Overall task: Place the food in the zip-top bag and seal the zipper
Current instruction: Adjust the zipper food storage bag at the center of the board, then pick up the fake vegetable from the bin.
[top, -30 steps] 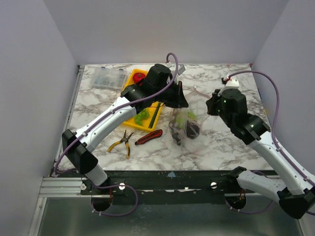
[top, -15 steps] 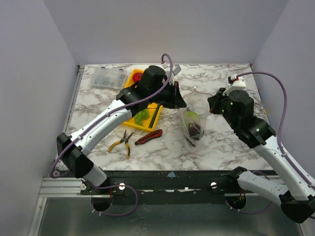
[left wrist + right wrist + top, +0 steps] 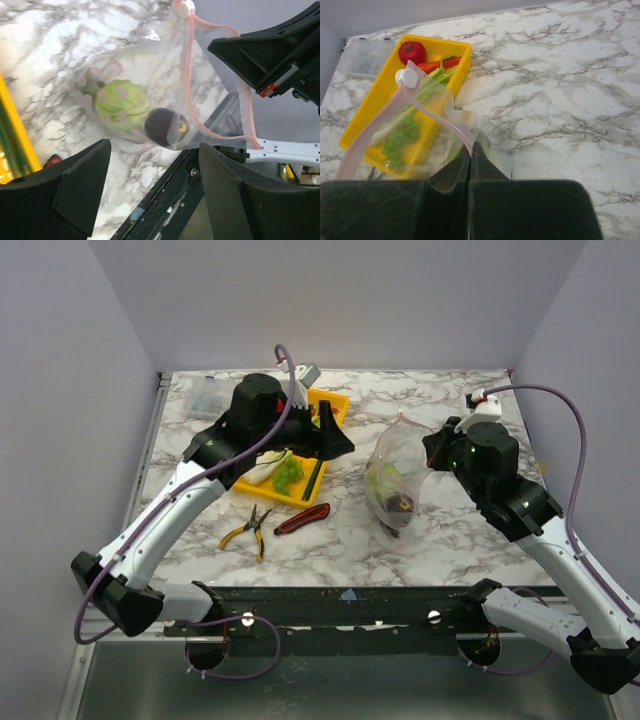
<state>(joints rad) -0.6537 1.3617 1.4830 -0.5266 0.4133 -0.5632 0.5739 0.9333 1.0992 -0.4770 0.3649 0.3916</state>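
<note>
The zip-top bag (image 3: 392,478) hangs over the middle of the table, a green cabbage (image 3: 122,100) and a purple eggplant (image 3: 162,125) inside it. My right gripper (image 3: 472,146) is shut on the bag's pink zipper (image 3: 447,122), near its right end. The white slider (image 3: 407,76) sits at the far end of the strip. My left gripper (image 3: 155,185) is open and empty, left of the bag, over the yellow tray (image 3: 338,400). In the tray lie a tomato (image 3: 412,51), a carrot (image 3: 440,64), a leek (image 3: 262,468) and grapes (image 3: 288,475).
Yellow-handled pliers (image 3: 248,528) and a red-black utility knife (image 3: 302,518) lie in front of the tray. A clear hard box (image 3: 200,395) stands at the back left, partly behind my left arm. Walls close the table on three sides.
My left gripper has opened, let go of the bag and drawn back left over the tray. The bag now hangs from the right gripper alone.
</note>
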